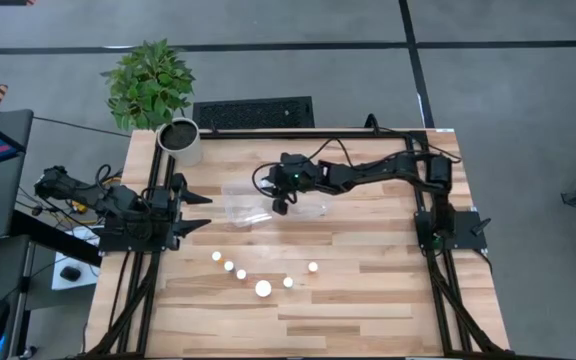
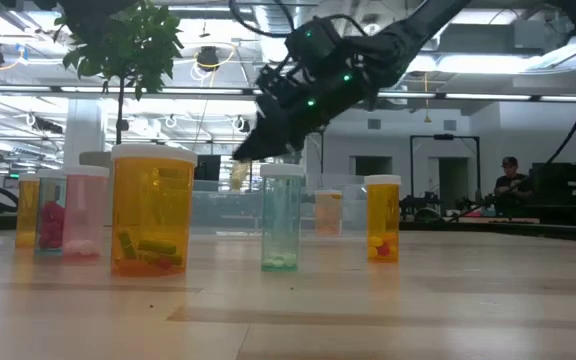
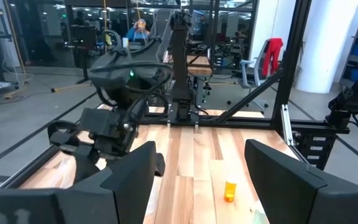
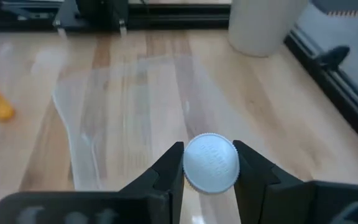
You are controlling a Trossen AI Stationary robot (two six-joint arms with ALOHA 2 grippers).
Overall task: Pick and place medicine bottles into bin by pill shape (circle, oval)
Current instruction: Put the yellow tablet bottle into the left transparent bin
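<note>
My right gripper [image 1: 280, 206] hangs over the clear bin [image 1: 243, 208] at mid-table, shut on one of the medicine bottles, whose white cap [image 4: 211, 163] shows between the fingers. Several more medicine bottles stand upright on their bases in an arc nearer the front edge, among them a large one [image 1: 263, 288], which also shows in the low view [image 2: 153, 210], and small ones [image 1: 216, 256] [image 1: 313, 267]. My left gripper [image 1: 200, 212] waits open at the table's left side, touching nothing. My right gripper pinches the medicine bottle between its two fingers at the white cap's rim [image 4: 185, 163], one finger on each side. The fingers slant down from the table's right side. The bottle is lifted clear above the bin, its body hidden under the cap.
A white plant pot [image 1: 179, 141] with a green plant stands at the far left corner, just beyond the bin. Black frame rails run along the table's left [image 1: 153, 250] and right [image 1: 438, 260] sides. Bare wood lies to the right of the bottle arc.
</note>
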